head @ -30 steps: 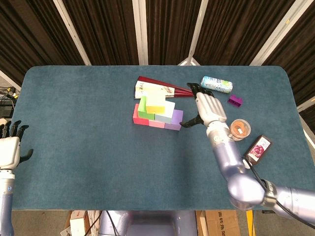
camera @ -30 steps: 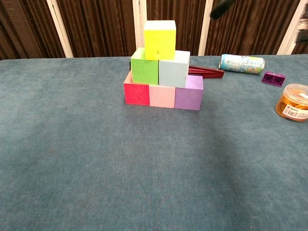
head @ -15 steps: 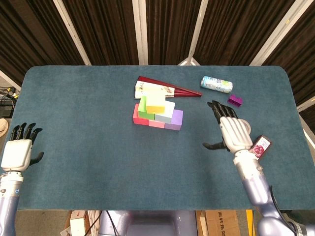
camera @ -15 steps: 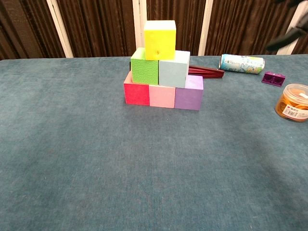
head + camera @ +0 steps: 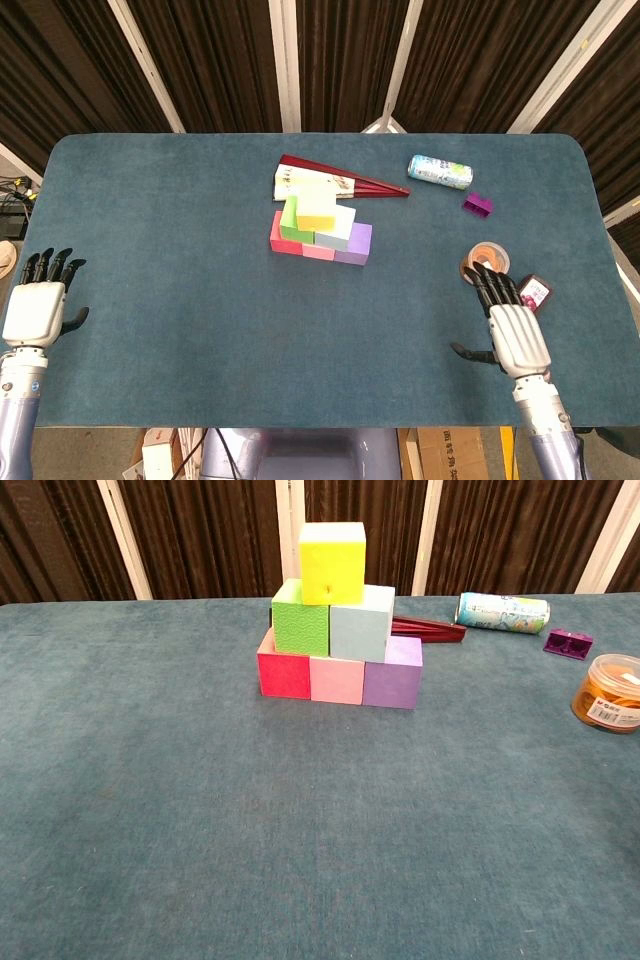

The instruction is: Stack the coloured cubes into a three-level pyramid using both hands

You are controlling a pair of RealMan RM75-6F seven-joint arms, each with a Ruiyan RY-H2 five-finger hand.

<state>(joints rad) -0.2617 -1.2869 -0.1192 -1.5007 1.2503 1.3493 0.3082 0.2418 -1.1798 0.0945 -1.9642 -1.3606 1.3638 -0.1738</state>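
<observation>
Presently, several items are only partly legible. Both hands are absent from the chest view and are seen in the head view alone. The left arm is cut off by the lower left frame edge. The red folded fan [image 5: 335, 182] is largely screened by the stack in the chest view, where only its dark red tip [image 5: 428, 628] is exposed. The dark labelled container beside the right hand is half covered by its fingertips, and its print cannot be read. The label text on the can [image 5: 503, 612] is too small to be made out.

The table [image 5: 180, 240] is covered in a teal, felt-like cloth with a fine nap. The pyramid stands about midway across the table, toward the far side. Its base row is formed, left to right, by a red cube [image 5: 284, 670], a pink cube [image 5: 336, 679] and a purple cube [image 5: 392, 676], touching side to side. On these rest a green cube [image 5: 300, 625], its face finely textured, and a pale blue cube [image 5: 360, 628]. A yellow cube [image 5: 332, 565] sits on top, astride the two. A small purple block [image 5: 568, 642] and a clear round tub with orange contents [image 5: 609, 692] lie well right of the stack.

The left hand [image 5: 36, 305] is held flat at the near left table edge, palm down, fingers straight and slightly apart, holding nothing. The right hand [image 5: 512, 328] is posed likewise at the near right, fingers extended and empty, its fingertips just beside the tub.
</observation>
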